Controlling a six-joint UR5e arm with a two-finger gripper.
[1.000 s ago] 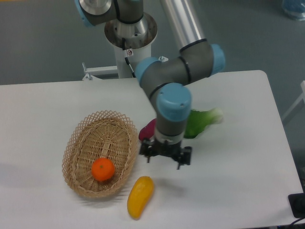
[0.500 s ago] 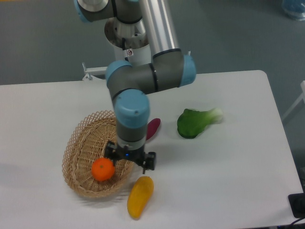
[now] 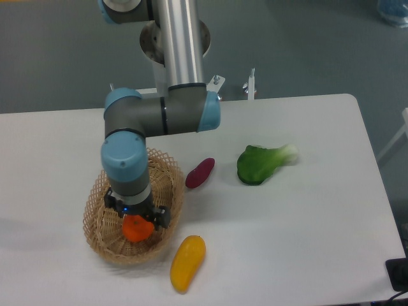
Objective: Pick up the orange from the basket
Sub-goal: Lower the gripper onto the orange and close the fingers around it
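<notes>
The orange (image 3: 137, 229) is a small round bright-orange fruit lying in the oval tan wicker basket (image 3: 164, 220) at the front left of the table. My gripper (image 3: 136, 220) hangs directly over the orange, its black body covering the fruit's top. The fingers stand down around the orange, open and not closed on it. The arm's wrist covers the middle of the basket.
A yellow-orange mango (image 3: 187, 262) lies on the table just right of the basket's front rim. A dark red elongated vegetable (image 3: 200, 173) lies right of the basket. A green leafy vegetable (image 3: 262, 163) lies further right. The robot base stands behind the table.
The arm has swung left from right of the basket to over it. The gripper now sits low, directly above the orange. The orange and other items have not moved.
</notes>
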